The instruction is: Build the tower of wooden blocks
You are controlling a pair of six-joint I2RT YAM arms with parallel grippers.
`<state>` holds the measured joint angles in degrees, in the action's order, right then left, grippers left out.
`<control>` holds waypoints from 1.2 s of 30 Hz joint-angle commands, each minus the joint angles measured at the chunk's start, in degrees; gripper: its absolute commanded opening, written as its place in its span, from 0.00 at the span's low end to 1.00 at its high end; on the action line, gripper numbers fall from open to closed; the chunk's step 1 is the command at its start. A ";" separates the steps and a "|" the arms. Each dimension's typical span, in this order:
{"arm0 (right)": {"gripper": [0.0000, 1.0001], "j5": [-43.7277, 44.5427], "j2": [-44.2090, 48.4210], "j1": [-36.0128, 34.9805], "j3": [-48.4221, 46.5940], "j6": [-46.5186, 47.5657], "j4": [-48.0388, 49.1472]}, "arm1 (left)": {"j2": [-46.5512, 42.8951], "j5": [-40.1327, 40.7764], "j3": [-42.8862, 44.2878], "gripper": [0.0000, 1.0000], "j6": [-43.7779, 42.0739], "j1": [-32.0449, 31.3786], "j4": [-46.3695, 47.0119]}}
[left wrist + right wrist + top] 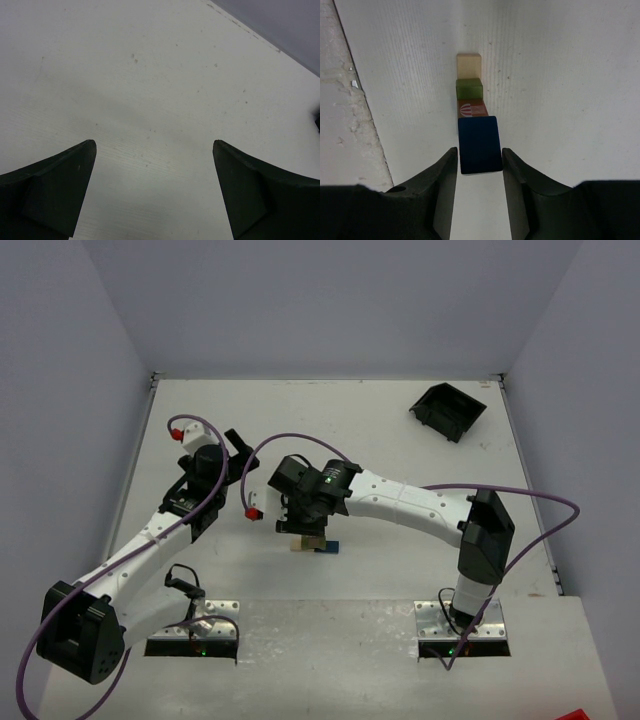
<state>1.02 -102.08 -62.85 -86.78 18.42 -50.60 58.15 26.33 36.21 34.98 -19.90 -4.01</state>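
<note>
Right wrist view, with the overhead view for reference. The wood blocks run as one straight line up the middle of the frame: the tan block (469, 64) is uppermost in the picture, then the olive green block (469, 88), the reddish brown block (471, 107), and the dark blue block (479, 144) lowest and largest. From this angle it is hard to say whether that line is an upright stack seen end-on or a row lying on the table (560, 75). The right gripper (479, 152) sits astride the blue block, one finger on each side. The jaws are parted, with a thin sliver of table showing between each finger and the block, so nothing is clamped. The line's long axis runs straight away from the jaws, toward the upper frame. In the overhead view this gripper sits over the blocks at centre. The left gripper (155, 145) lies to the upper left, well apart, with its jaws spread wide over bare table. The right arm is judged the one to act.
</note>
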 commanded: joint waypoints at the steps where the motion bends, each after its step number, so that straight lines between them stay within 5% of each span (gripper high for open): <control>1: 0.46 -0.40 0.07 0.01 -0.05 0.00 1.38 | -0.14 0.39 0.09 1.00 0.09 0.30 3.04; 6: 0.64 -0.45 0.22 0.06 -0.18 -0.02 1.26 | -0.14 0.18 0.09 1.00 0.09 0.39 3.04; 10: 0.99 0.49 0.23 0.02 -0.57 -0.06 1.36 | -0.14 0.13 0.09 1.00 0.09 0.46 3.04; 24: 0.99 4.59 13.68 1.23 1.33 -1.17 6.51 | -0.45 -0.44 0.00 1.00 -0.35 0.39 3.04; 36: 0.99 1.07 31.89 36.43 24.95 -24.90 19.23 | 0.01 2.91 0.91 1.00 0.35 0.39 2.05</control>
<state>3.13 -72.74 -34.76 -70.99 3.49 -35.10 58.50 26.50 36.21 34.98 -19.89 -4.04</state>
